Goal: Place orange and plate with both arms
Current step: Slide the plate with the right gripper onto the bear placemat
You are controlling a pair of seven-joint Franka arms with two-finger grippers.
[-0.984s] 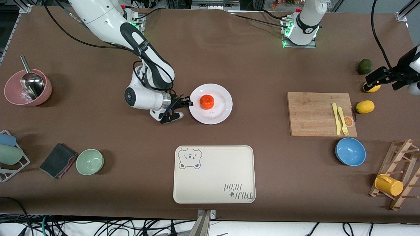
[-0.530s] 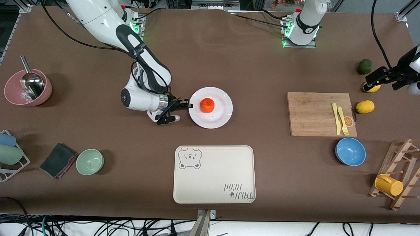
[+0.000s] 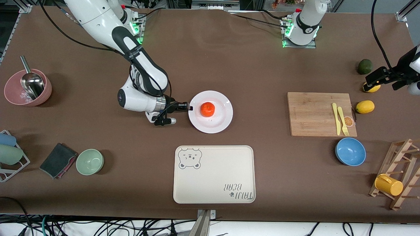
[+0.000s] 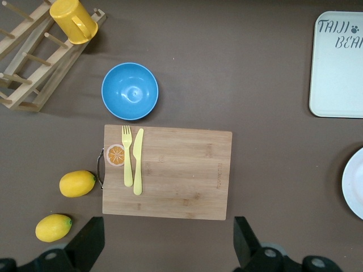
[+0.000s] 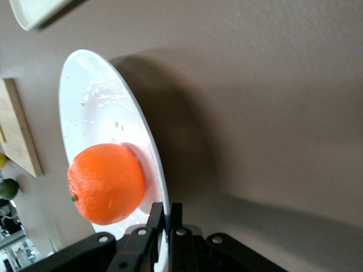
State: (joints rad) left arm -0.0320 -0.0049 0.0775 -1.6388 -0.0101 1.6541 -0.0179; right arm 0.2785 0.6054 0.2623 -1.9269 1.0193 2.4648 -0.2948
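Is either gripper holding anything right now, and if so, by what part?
The right gripper is shut on the plate, pinching its rim at the edge toward the right arm's end; the orange sits on it. The left gripper is open over the table, holding nothing.

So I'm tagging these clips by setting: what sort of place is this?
Most likely a robotics lab set up as a mock kitchen: two arms bolted to a cloth-covered table, loose cables along its edge, and tableware such as a cutting board and a cup rack.

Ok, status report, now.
Right pincer shut on plate rim. Orange on plate. Left pincer open, waiting over lemon. Tray nearer camera.
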